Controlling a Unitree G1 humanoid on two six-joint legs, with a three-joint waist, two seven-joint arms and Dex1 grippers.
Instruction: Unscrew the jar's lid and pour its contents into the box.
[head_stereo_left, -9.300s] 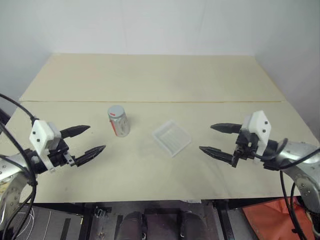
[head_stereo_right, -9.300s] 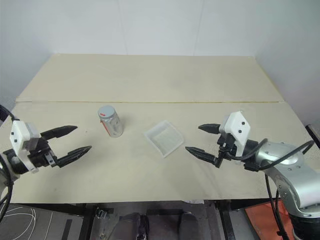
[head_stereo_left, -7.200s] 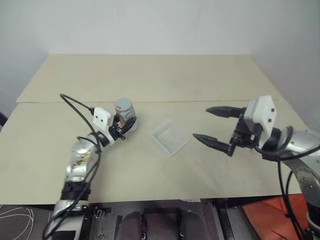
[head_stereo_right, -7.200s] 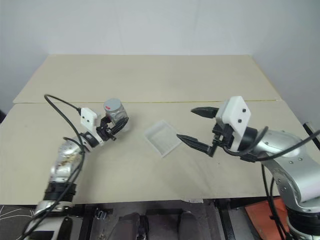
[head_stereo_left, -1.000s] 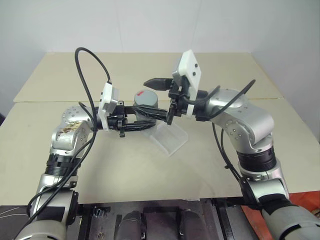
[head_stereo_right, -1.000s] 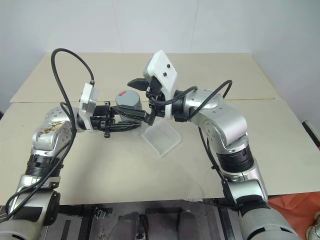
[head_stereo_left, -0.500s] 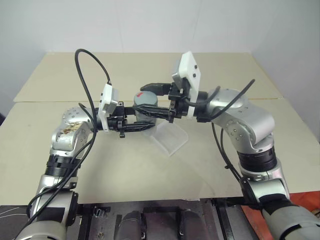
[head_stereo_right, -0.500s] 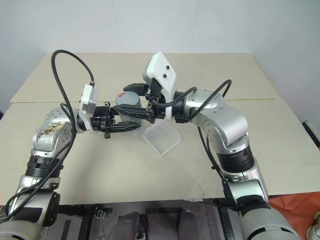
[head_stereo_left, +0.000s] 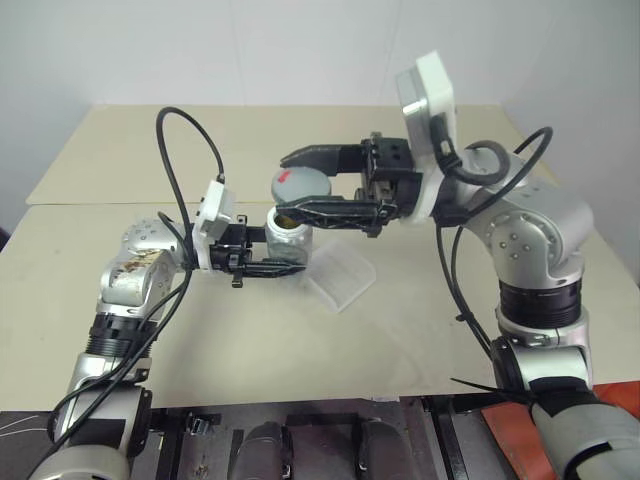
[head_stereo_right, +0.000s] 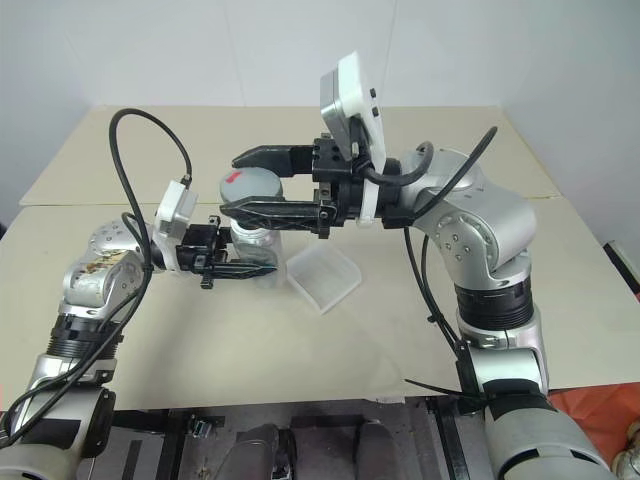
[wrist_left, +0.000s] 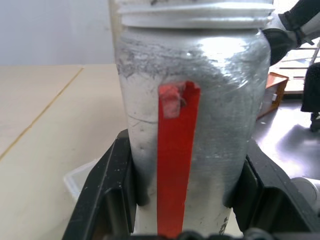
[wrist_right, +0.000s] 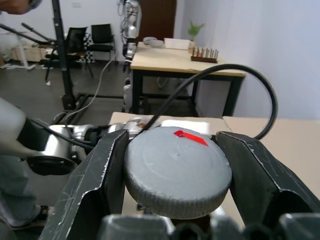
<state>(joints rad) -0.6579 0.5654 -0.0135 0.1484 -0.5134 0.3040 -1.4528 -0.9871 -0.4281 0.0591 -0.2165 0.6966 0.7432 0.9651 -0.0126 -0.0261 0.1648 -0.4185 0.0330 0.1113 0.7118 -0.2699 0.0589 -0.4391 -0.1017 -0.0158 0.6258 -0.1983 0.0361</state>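
- Two arms meet above the table (head_stereo_left: 300, 330).
- Box (head_stereo_left: 340, 277): rests on the table, below and just to the right of the left jaws, nearer them than the right jaws.
- Jar (head_stereo_left: 288, 238): upright, long axis vertical, pinched around its body between the left jaws (head_stereo_left: 268, 250); mouth open, brown contents (head_stereo_left: 286, 221) visible inside.
- Lid (head_stereo_left: 303, 186): off the jar, clamped edgewise between the right jaws (head_stereo_left: 308, 183), just above the mouth.
- Next move, judged: swing the lid away to the right and let it go; the right arm does the moving.
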